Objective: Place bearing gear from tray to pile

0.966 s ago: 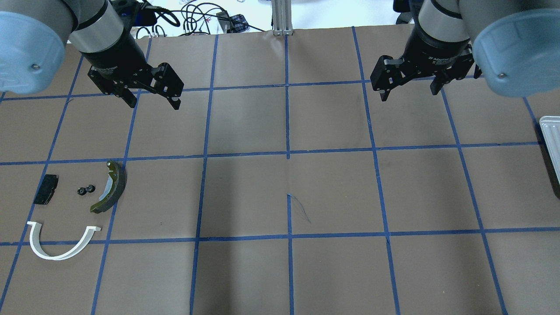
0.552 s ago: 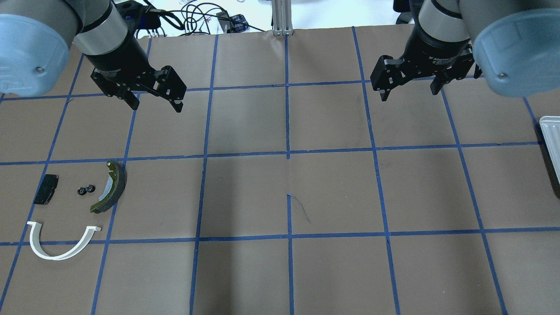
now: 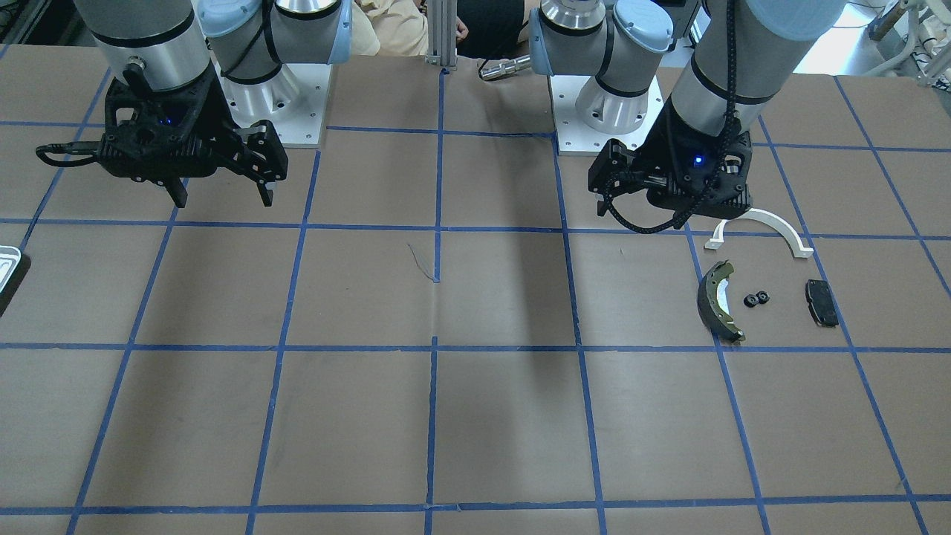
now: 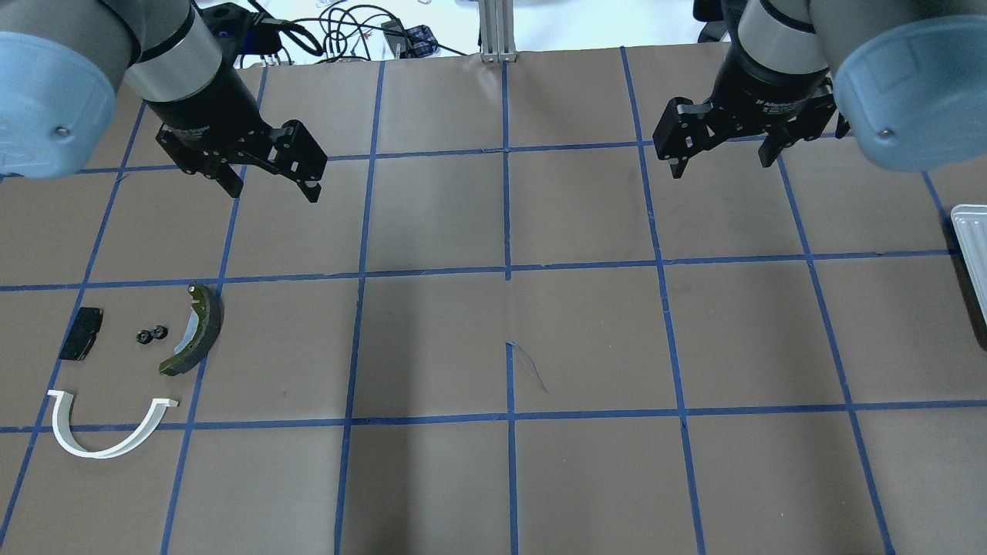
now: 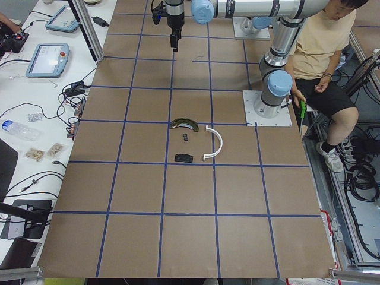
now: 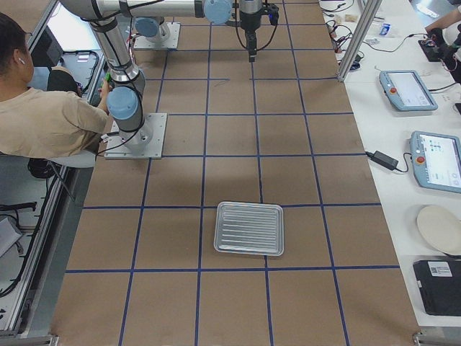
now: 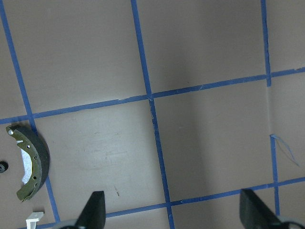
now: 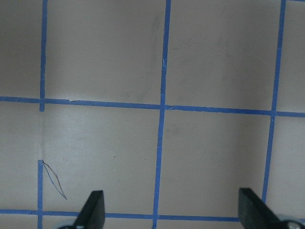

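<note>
Two tiny black bearing gears [image 4: 152, 334] lie side by side on the table in the pile, between the curved olive brake shoe [image 4: 194, 330] and the black rectangular pad [image 4: 81, 333]. The white arc piece [image 4: 108, 428] lies in front of them. The gears also show in the front view [image 3: 756, 299]. My left gripper [image 4: 271, 189] is open and empty, raised beyond the pile. My right gripper [image 4: 723, 166] is open and empty on the far right side. The silvery tray [image 6: 250, 228] lies at the table's right end and looks empty.
The tray's rim [image 4: 973, 247] just shows at the overhead view's right edge. The brown table has a blue tape grid. Cables and devices lie past the far edge [image 4: 339, 35]. A seated person [image 5: 314, 53] is behind the robot bases.
My left gripper has barely moved above the table. My right gripper and the parts have not moved.
</note>
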Robot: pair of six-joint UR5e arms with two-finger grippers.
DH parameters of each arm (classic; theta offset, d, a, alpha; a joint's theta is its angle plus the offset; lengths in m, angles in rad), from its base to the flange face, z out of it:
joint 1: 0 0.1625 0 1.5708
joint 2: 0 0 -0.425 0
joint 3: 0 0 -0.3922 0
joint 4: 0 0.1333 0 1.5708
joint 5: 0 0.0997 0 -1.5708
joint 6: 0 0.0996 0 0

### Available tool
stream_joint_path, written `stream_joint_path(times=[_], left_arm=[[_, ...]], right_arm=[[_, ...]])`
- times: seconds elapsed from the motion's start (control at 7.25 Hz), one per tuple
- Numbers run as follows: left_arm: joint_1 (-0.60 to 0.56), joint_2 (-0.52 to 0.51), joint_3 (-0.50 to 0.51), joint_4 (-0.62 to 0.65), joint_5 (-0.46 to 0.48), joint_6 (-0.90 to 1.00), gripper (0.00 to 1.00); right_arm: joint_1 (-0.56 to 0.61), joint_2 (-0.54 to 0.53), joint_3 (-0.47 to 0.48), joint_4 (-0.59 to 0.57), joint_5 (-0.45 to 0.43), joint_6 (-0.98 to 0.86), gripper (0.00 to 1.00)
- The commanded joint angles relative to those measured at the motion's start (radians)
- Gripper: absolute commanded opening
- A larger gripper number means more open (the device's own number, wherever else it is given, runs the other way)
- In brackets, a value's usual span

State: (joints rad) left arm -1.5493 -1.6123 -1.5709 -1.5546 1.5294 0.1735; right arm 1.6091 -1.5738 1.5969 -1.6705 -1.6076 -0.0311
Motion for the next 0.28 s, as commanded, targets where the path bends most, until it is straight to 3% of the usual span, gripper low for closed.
stream_joint_path(times=[0.0, 0.14], left_arm=[[0.000, 0.008, -0.003, -0.010, 0.002, 0.000, 1.00], [0.000, 0.009, -0.001, -0.018, 0.003, 0.000, 1.00]], right_arm=[[0.000, 0.000, 0.000, 0.000, 0.000, 0.000, 1.00], [0.000, 0.000, 0.000, 0.000, 0.000, -0.001, 1.00]])
